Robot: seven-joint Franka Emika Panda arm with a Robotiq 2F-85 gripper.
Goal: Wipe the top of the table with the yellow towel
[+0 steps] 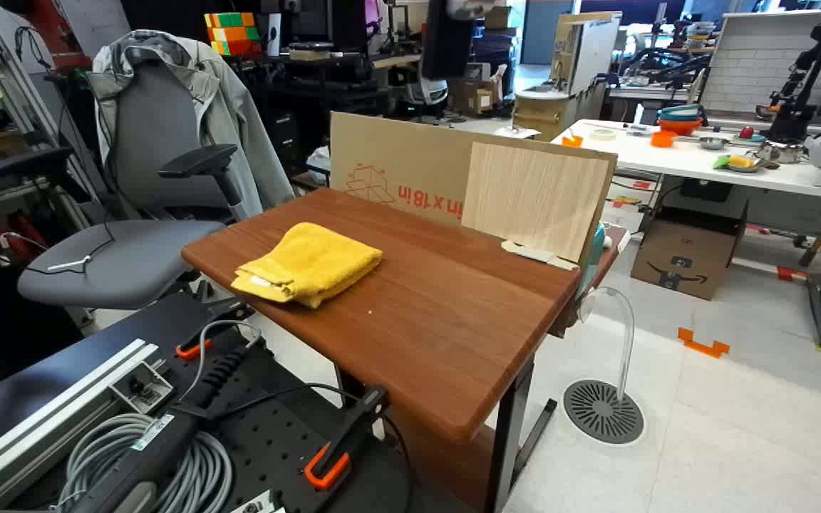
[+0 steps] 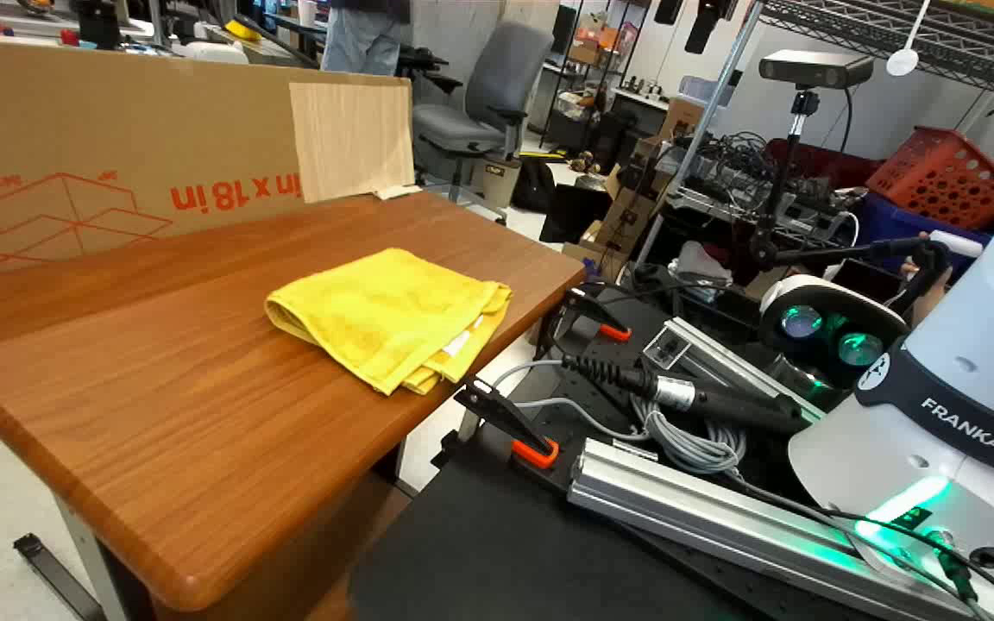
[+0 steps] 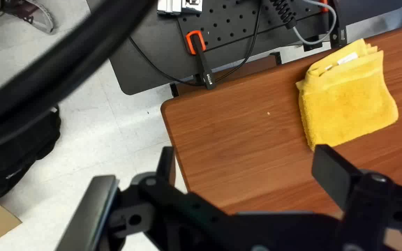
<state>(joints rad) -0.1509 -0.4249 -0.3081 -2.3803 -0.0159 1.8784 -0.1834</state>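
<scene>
The yellow towel (image 1: 318,262) lies folded on the brown wooden table (image 1: 439,335), near the edge facing the robot's black bench. It also shows folded in an exterior view (image 2: 385,315) and in the wrist view (image 3: 349,104), right of centre, with a white tag at one edge. My gripper (image 3: 244,151) shows in the wrist view with its fingers wide apart and nothing between them. It is above the table near one end, apart from the towel; the right finger overlaps the towel's lower corner only in the picture. A tiny pale speck (image 3: 268,113) lies on the tabletop.
A cardboard panel (image 1: 400,160) with a pale wood-grain sheet (image 1: 535,199) stands upright along the table's far edge. Black clamps with orange handles (image 1: 328,467) sit on the bench edge beside the table. A grey cable coil (image 2: 691,440) lies by the robot base (image 2: 911,457).
</scene>
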